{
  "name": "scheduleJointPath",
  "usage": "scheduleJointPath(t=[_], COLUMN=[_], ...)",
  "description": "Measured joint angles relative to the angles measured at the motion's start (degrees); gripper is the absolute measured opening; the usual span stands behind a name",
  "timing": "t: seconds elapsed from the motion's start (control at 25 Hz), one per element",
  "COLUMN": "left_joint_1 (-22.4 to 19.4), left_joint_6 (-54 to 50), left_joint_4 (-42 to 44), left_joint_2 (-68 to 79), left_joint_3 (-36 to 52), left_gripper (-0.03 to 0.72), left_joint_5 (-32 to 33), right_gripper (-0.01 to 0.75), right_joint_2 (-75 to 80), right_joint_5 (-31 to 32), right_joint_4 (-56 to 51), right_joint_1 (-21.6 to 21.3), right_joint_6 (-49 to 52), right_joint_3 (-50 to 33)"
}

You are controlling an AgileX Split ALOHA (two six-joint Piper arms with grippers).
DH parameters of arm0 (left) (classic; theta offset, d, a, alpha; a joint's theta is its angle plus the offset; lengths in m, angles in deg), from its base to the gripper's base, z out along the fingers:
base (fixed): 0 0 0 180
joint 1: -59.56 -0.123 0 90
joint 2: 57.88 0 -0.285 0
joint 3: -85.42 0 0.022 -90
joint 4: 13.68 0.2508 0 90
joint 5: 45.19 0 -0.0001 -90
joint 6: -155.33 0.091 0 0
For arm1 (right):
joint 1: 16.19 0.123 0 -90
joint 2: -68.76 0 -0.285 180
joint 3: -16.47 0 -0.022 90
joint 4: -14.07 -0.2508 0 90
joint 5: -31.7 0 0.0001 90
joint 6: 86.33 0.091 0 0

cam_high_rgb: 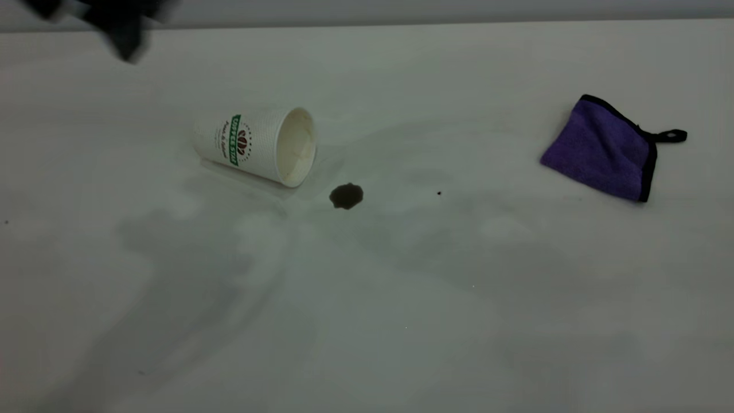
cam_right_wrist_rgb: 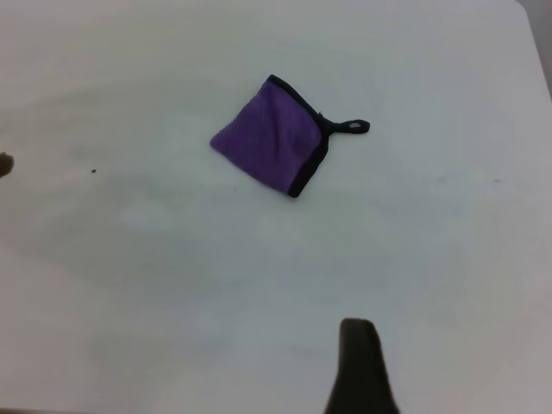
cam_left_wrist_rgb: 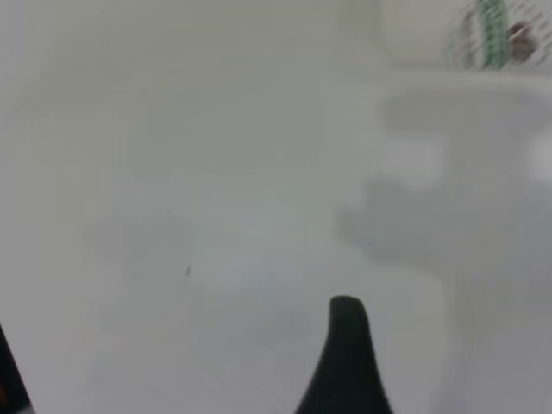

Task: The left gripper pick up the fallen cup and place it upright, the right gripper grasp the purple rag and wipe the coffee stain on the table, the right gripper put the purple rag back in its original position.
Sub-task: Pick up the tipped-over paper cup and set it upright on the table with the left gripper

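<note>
The white ribbed cup (cam_high_rgb: 255, 144) lies on its side on the table (cam_high_rgb: 367, 321), its mouth turned toward the dark brown coffee stain (cam_high_rgb: 346, 195) just beside the rim. My left gripper (cam_high_rgb: 114, 23) hovers at the far left corner, well behind the cup, open and holding nothing. In the left wrist view one black finger (cam_left_wrist_rgb: 347, 362) shows, and the cup (cam_left_wrist_rgb: 483, 34) is far off. The purple rag (cam_high_rgb: 602, 150) lies flat at the right. The right gripper is outside the exterior view. Its wrist view shows one finger (cam_right_wrist_rgb: 358, 366) high above the rag (cam_right_wrist_rgb: 274, 145), with nothing held.
A tiny black speck (cam_high_rgb: 438, 193) sits right of the stain. The table's far edge (cam_high_rgb: 401, 23) meets a grey wall. Bare white tabletop stretches across the whole near half and between the stain and the rag.
</note>
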Motion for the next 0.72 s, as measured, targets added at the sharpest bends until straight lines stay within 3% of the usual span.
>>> scheduleJointPath(t=[0.2, 0.36, 0.72], left_joint_1=[5.77, 7.05, 8.47], left_joint_6=[-8.46, -12.08, -10.12], left_joint_4=[7.75, 11.79, 12.43], left_joint_2=[13.49, 23.67, 39.22], left_joint_3=[-9.35, -18.18, -32.37], left_gripper=[0.67, 0.661, 0.652], left_joint_5=[1.25, 3.02, 5.25], right_gripper=[0.588, 0.588, 0.588], right_joint_2=[0.0, 0.0, 0.0], right_joint_5=[0.0, 0.0, 0.0], right_joint_4=[0.0, 0.0, 0.0], right_joint_1=[0.0, 0.0, 0.0], right_joint_6=[0.0, 0.0, 0.0], right_joint_3=[0.0, 0.0, 0.0])
